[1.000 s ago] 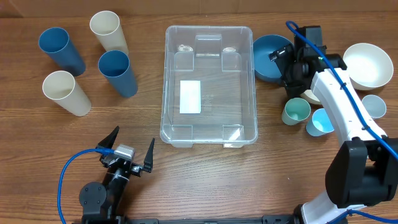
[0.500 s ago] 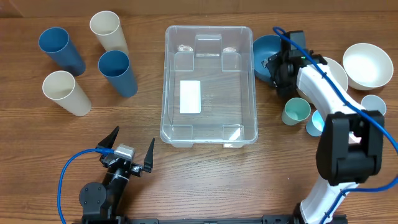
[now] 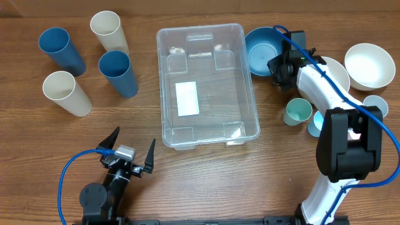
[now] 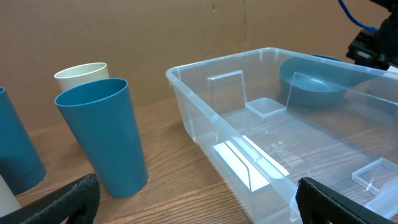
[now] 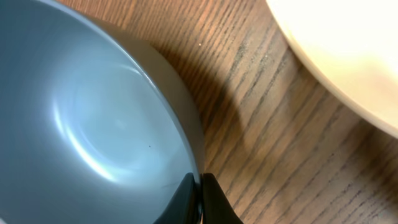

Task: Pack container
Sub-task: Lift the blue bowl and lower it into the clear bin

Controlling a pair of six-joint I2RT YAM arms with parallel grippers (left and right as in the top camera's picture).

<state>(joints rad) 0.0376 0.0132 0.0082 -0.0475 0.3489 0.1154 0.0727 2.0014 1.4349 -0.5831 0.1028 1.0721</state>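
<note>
The container [image 3: 166, 94], a large clear bin with a white label on its bottom, lies mid-table, slightly skewed; nothing is inside it. A blue bowl [image 3: 261, 51] touches its far right corner. My right gripper [image 3: 277, 64] is shut on that bowl's right rim. In the right wrist view the two fingertips pinch the rim of the blue bowl [image 5: 93, 112], and the right gripper [image 5: 200, 186] sits low in the frame. My left gripper [image 3: 133, 141] rests open near the front edge, short of the container. In the left wrist view the left gripper [image 4: 196, 202] holds nothing, facing the container [image 4: 186, 78].
Two blue cups [image 3: 61, 50] [image 3: 119, 73] and two cream cups [image 3: 109, 31] [image 3: 65, 92] stand at the left. At the right are a white bowl [image 3: 369, 64], a second white bowl [image 3: 337, 70] under the arm, and small cups [image 3: 297, 112] [image 3: 319, 123] [image 3: 375, 105].
My right gripper moved left to the blue bowl and closed on its rim. The bowl and the container's far end shifted left. The left arm has not moved.
</note>
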